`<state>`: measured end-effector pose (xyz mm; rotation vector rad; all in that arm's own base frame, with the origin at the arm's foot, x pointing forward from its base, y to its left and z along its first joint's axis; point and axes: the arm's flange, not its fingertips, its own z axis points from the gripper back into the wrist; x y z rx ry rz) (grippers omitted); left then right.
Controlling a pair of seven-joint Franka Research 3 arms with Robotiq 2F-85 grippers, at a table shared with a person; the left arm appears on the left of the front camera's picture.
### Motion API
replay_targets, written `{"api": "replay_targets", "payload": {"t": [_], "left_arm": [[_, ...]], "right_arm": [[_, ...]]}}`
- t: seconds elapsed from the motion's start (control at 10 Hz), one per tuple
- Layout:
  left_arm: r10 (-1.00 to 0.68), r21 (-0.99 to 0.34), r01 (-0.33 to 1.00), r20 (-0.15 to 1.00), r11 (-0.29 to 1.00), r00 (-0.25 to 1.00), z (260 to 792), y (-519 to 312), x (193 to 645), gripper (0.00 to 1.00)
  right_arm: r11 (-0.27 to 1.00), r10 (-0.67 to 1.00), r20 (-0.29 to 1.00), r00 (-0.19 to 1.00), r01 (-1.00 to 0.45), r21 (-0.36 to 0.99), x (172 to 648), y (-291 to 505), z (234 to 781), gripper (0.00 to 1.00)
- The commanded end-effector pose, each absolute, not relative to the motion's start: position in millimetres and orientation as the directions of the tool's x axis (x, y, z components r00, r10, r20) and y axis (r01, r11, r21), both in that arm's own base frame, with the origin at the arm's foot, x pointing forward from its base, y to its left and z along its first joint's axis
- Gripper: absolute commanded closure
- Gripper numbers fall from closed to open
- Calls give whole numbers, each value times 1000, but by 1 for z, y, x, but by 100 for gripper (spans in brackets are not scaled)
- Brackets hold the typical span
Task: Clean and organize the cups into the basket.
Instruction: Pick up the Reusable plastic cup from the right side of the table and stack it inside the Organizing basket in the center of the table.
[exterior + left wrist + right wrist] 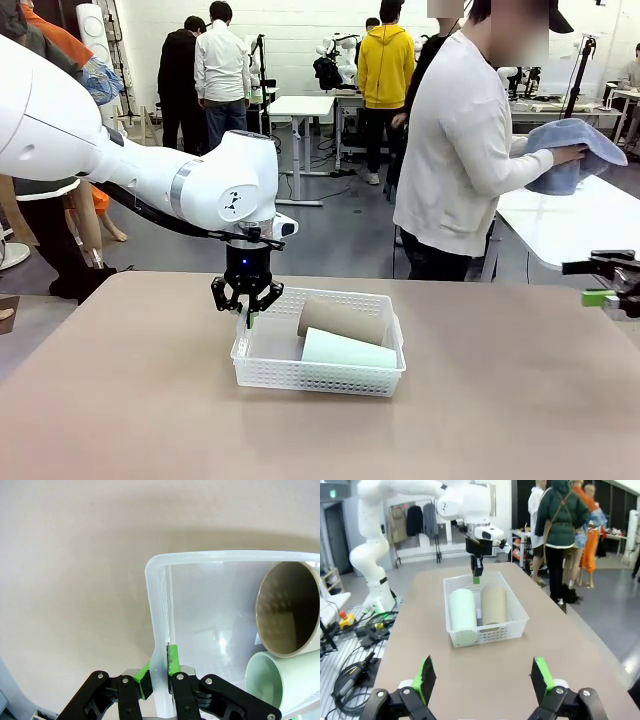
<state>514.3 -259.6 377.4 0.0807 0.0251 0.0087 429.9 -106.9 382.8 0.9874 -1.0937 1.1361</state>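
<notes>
The tan cup (343, 320) and the mint cup (350, 352) lie on their sides, side by side and touching, in the white basket (300, 385). The tan one is toward 12 o'clock, the mint toward 6. Both look stiff and matte, so pads should grip them well. Whether they are ceramic or plastic I cannot tell, so treat them as breakable.

The basket's thin lattice plastic looks light and likely to flex. Dragged by one wall it may tilt, and the cups could roll. The rim is the firmest hold.

The left gripper (159, 672) is pinching the wall at the basket's 9 o'clock end, one pad inside and one outside.

The right gripper (482, 672) is spread wide and holds nothing, well off toward 3 o'clock above the table (130, 400).
</notes>
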Motion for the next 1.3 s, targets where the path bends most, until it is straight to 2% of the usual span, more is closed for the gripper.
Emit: {"api": "replay_targets", "payload": {"t": [0.0,0.4,1.2], "left_arm": [[12,82,-11,-23,997,1000,378,-260,514,100],[12,82,-11,-23,997,1000,378,-260,514,100],[12,82,-11,-23,997,1000,378,-260,514,100]], "right_arm": [[179,173,982,77,-983,46,438,-123,368,0],[193,154,981,115,-978,85,442,-131,337,0],[194,171,977,127,-977,94,434,-134,342,0]]}}
